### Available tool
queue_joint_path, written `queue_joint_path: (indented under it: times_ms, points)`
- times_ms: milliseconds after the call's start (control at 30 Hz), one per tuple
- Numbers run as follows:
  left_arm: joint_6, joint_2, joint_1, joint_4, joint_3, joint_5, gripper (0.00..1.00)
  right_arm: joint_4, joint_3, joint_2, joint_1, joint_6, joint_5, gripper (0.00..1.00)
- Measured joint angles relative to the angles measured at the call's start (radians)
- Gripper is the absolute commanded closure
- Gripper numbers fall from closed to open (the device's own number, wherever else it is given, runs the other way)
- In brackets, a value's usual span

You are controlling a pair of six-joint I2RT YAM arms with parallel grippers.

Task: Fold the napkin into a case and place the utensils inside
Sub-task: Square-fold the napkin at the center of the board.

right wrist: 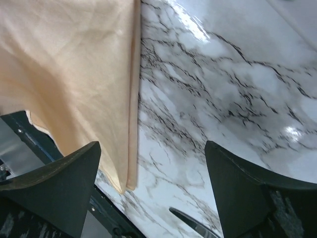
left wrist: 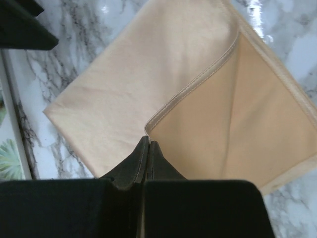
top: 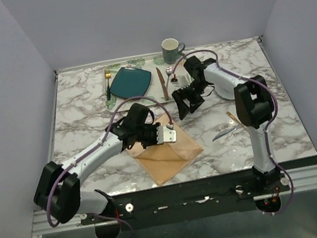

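The peach-tan napkin (top: pixel 170 152) lies near the table's front edge with one corner folded over. In the left wrist view the napkin (left wrist: pixel 143 74) shows a hemmed flap, and my left gripper (left wrist: pixel 147 141) is shut on the flap's corner. In the top view my left gripper (top: pixel 148 138) is over the napkin. My right gripper (top: pixel 188 107) is open and empty, above the table just beyond the napkin; its wrist view shows the napkin (right wrist: pixel 64 64) at the left. The silver knife (top: pixel 225 133) and gold spoon (top: pixel 231 118) lie to the right; a knife tip (right wrist: pixel 195 225) shows.
A teal plate (top: pixel 130 81) sits on the leaf-patterned tray (top: pixel 115 67) at the back. A dark-handled gold fork (top: pixel 108 81) lies to the plate's left and a brown-handled knife (top: pixel 162 82) to its right. A green mug (top: pixel 171 49) stands behind.
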Motion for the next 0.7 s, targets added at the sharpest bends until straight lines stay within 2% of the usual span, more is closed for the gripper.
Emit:
queue_joint_path:
  times_ms: [100, 233, 433, 700]
  points:
    - [0.001, 0.103, 0.047, 0.015, 0.084, 0.025, 1.0, -0.003, -0.027, -0.03, -0.039, -0.003, -0.02, 0.15]
    - [0.013, 0.261, 0.092, 0.031, 0.226, 0.055, 1.0, -0.005, -0.063, -0.077, -0.068, -0.006, -0.042, 0.36]
    - [0.035, 0.414, 0.124, 0.031, 0.374, 0.076, 1.0, 0.013, -0.169, -0.162, -0.069, 0.008, -0.081, 0.52]
    - [0.049, 0.499, 0.14, 0.031, 0.439, 0.084, 1.0, 0.024, -0.254, -0.19, -0.069, 0.011, -0.122, 0.55]
